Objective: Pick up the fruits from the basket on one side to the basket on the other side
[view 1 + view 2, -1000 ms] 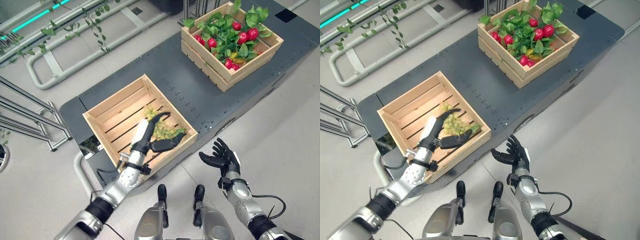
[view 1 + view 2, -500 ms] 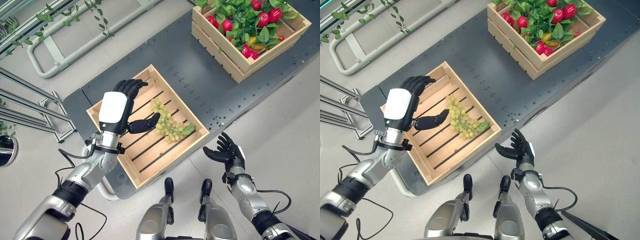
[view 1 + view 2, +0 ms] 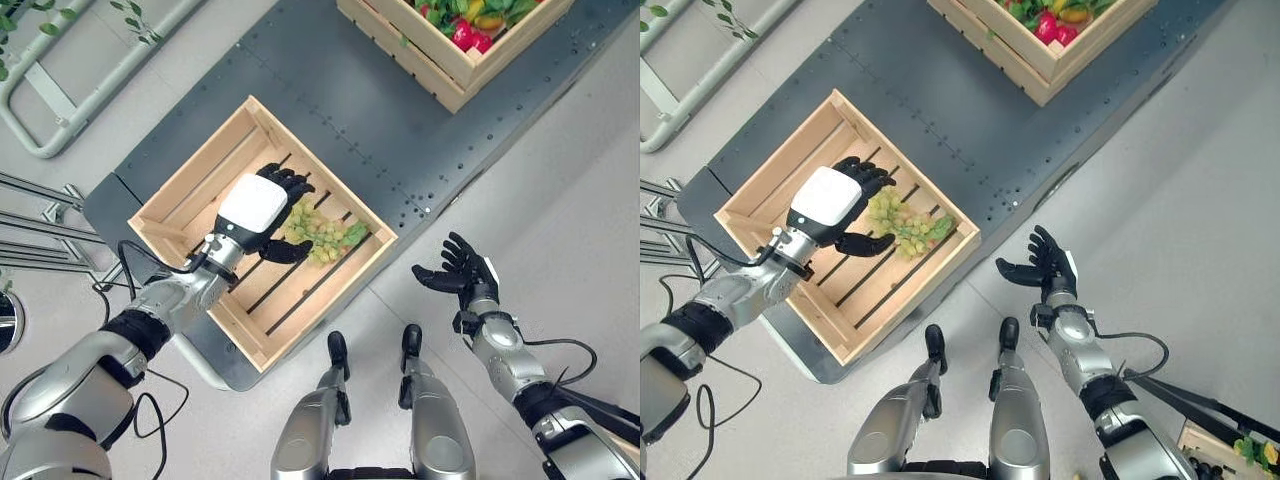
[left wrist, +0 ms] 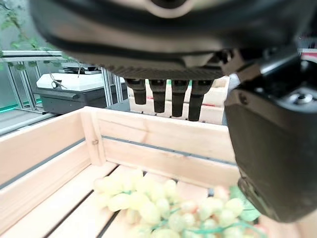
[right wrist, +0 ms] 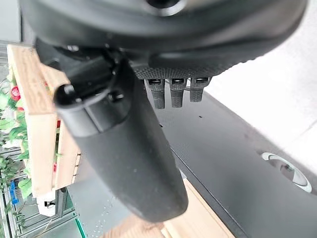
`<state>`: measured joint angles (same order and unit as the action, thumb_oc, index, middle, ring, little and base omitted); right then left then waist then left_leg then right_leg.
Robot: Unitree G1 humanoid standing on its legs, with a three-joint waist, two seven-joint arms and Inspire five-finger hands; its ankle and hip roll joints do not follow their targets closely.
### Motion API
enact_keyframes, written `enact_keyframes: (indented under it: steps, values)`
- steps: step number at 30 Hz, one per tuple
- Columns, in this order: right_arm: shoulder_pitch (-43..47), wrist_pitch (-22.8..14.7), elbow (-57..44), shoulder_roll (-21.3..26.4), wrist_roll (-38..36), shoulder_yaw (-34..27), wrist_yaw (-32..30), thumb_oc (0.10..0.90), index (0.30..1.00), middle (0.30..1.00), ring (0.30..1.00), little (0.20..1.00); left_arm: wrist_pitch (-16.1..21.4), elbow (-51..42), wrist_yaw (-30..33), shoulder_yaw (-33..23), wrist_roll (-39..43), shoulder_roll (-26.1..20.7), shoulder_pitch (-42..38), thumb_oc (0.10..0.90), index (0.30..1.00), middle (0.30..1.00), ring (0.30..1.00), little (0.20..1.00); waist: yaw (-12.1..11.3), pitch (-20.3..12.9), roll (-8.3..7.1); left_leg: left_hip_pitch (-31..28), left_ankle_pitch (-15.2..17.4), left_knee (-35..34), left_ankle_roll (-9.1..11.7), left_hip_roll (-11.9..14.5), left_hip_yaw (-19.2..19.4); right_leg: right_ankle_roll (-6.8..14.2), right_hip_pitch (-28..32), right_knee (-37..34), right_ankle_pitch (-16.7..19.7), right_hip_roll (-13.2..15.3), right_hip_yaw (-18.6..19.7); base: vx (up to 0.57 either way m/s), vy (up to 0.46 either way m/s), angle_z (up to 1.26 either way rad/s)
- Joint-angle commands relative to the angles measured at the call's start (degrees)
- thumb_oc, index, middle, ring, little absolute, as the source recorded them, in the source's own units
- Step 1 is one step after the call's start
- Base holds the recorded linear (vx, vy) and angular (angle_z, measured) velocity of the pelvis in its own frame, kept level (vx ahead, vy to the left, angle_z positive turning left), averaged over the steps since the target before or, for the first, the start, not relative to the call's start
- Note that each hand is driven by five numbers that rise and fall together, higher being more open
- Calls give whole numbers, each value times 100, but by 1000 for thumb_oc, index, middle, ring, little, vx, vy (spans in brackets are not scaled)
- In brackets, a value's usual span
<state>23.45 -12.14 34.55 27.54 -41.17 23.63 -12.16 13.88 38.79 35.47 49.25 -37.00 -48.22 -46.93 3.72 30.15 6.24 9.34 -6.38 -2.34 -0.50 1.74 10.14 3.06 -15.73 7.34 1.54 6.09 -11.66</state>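
Altogether three crates (image 3: 190, 195), one grape bunch (image 3: 322, 236), nearer crate.

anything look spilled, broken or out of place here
Nothing stands out. The grapes lie whole inside the near crate, with the left hand open over them. The far crate sits upright, and the right hand is open off the platform.

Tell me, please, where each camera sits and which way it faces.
Left eye view: on the head, looking down at the near crate with grapes; both arms show.
Right eye view: beside it, same scene.
Left wrist view: behind the left hand, facing the grapes.
Right wrist view: behind the right hand, facing the dark platform.
Eye views and left wrist view share the grapes.
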Motion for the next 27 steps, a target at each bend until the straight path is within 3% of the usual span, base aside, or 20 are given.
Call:
enact_keyframes:
  steps: [1,6,14,22,27]
  values:
    - [207,-321,-412,87,-145,66,196,800,900,900,900,900,22,-47,153,-259,-282,-367,-582,800,900,900,900,900,68,-35,-317,450,843,1209,313,38,222,-101,29,819,-939,193,-7,-50,-12,-3]
    - [412,-342,-288,-32,-197,173,144,800,900,900,900,900,-89,447,497,72,-832,-268,-1099,800,900,900,900,900,68,-35,-452,808,823,1272,298,82,304,-72,-358,856,-855,145,-22,-34,-11,-2]
    - [721,-408,-238,-127,-271,235,37,800,900,900,900,900,-19,933,-177,373,-1003,-40,-1322,800,900,900,900,900,41,-35,-574,1226,832,1484,289,118,322,-27,-752,944,-762,124,-55,-1,-1,0]
    - [901,-354,-204,-138,-347,273,-72,800,900,900,900,900,-234,1291,-61,491,-1084,127,-1519,800,900,900,900,900,34,-35,-633,1644,882,1738,290,153,324,-25,-1150,1128,-767,124,-84,-5,5,1]
    - [1055,-450,-76,-169,-456,288,-64,800,900,900,900,900,-310,1706,-82,612,-1188,277,-1855,800,900,900,900,900,45,-35,-796,2060,920,1983,290,208,341,-15,-1519,1257,-721,110,-108,-9,-2,4]
